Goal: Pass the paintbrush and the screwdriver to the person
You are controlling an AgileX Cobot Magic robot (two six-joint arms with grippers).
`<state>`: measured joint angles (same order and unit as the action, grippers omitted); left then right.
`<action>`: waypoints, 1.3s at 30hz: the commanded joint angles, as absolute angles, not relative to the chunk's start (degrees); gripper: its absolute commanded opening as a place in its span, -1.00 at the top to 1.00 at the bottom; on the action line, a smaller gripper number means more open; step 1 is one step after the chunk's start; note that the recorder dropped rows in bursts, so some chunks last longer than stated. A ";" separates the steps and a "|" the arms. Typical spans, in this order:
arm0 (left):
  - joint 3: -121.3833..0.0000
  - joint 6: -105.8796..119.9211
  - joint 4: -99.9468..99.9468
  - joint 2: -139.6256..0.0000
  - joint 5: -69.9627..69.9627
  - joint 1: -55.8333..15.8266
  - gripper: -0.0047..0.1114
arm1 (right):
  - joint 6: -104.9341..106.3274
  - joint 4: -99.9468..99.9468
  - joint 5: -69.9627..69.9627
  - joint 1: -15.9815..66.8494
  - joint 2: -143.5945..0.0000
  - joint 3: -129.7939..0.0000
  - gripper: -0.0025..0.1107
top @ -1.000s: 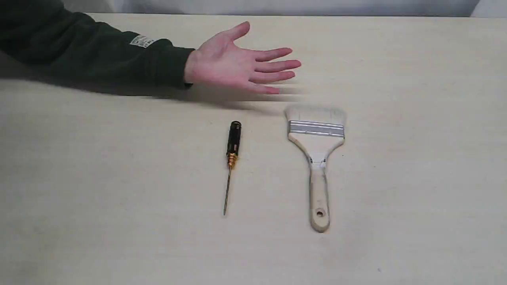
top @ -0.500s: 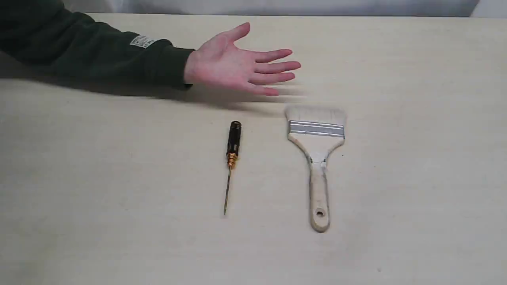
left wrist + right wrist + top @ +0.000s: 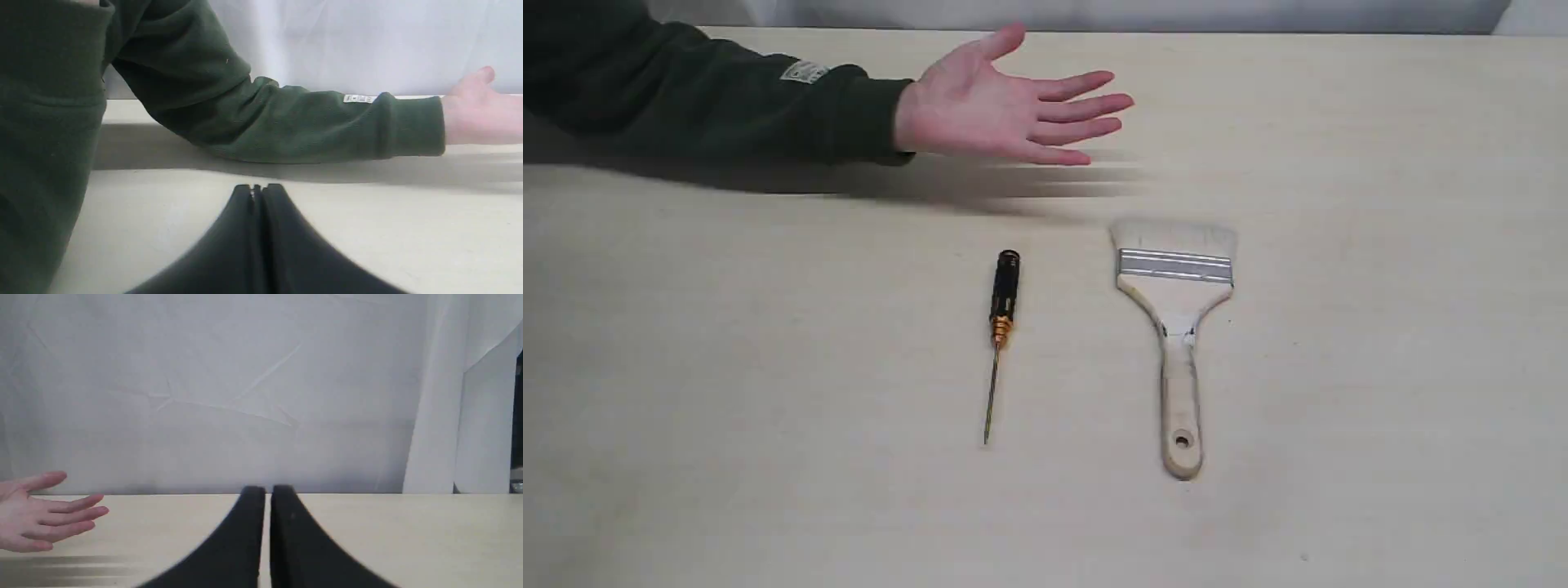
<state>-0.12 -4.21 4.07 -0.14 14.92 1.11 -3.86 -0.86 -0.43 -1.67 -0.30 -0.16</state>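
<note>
The paintbrush (image 3: 1176,327) lies flat on the table right of centre, bristles toward the far side, holed handle end nearest the front. To its left lies the screwdriver (image 3: 1001,327), black handle toward the far side and thin shaft pointing to the front. The person's open hand (image 3: 1005,106) hovers palm up above the table behind both tools, with the dark green sleeve (image 3: 711,98) reaching in from the left. Neither gripper shows in the exterior view. My left gripper (image 3: 257,188) is shut, empty, near the sleeve (image 3: 286,118). My right gripper (image 3: 267,490) is shut on nothing, with the hand (image 3: 41,514) off to one side.
The pale wooden table (image 3: 1380,367) spreads wide around both tools. A white cloth backdrop (image 3: 245,396) hangs behind the table's far edge. The person's torso in green (image 3: 45,163) fills one side of the left wrist view.
The person's hand and sleeve have lifted and drawn slightly toward the far side and left. The paintbrush and screwdriver have not moved.
</note>
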 commanded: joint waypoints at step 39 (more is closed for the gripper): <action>0.00 -4.32 3.87 0.00 14.32 0.64 0.92 | 30.83 42.61 -35.89 -1.85 -57.09 -57.76 0.88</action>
<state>-0.12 -4.21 4.07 -0.14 14.92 1.11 27.10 39.81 -33.49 -1.67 -52.89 -56.49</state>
